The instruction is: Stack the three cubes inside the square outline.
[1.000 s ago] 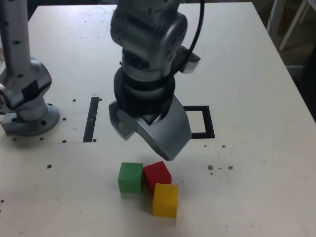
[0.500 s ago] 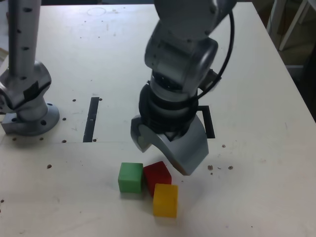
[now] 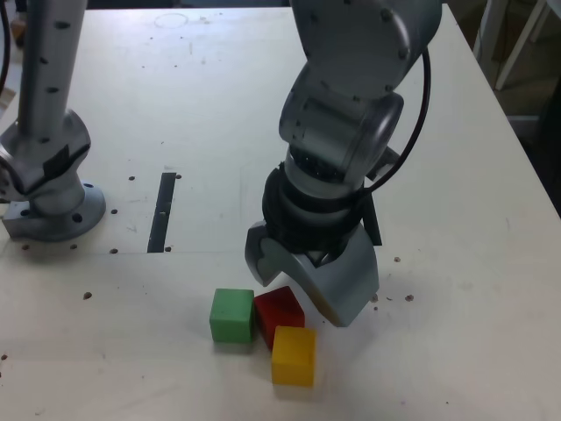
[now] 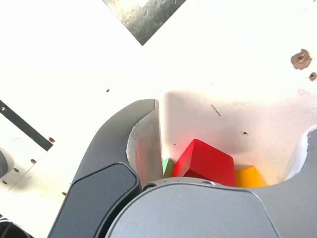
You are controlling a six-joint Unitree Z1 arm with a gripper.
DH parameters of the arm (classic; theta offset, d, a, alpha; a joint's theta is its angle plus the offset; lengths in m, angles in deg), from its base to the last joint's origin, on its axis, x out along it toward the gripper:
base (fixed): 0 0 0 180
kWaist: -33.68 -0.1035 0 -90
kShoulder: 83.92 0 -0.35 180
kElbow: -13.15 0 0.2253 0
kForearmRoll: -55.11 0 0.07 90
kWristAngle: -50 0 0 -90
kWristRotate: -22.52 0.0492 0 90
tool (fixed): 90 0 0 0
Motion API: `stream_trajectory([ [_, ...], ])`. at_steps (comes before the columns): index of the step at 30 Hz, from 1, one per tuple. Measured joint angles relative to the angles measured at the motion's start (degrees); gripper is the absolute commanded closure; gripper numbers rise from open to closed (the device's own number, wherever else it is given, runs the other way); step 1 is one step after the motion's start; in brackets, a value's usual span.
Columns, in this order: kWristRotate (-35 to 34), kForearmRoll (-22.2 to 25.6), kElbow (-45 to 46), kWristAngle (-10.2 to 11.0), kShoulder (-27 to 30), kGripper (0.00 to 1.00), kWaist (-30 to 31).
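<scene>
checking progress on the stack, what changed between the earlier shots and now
The gripper swung toward the exterior view's right and came down, open, over the red cube. It holds nothing. The green cube, the red one and the yellow cube stayed put, touching, and the square outline is now mostly hidden behind the arm.

Matt, plain faces on the green cube, red cube and yellow cube, low in the frame's centre; material looks like painted wood or plastic, cannot tell which. Smooth silver-grey shell with a soft satin sheen on the pincer and on the arm above it; metal or plastic, cannot tell. Dull off-white tabletop, flat and smooth but speckled with small dark holes and brownish stains. Flat black marking for the narrow strip at centre left, matt. Glossy black cable at upper right.
</scene>
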Motion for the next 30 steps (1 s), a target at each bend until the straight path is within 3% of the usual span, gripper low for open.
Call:
stream_trajectory([
  [21, -2.1, -1.9, 3.0, -2.6, -0.2, 0.13, 2.3],
  [30, -2.5, -1.9, 3.4, -2.7, -0.2, 0.22, 2.5],
])
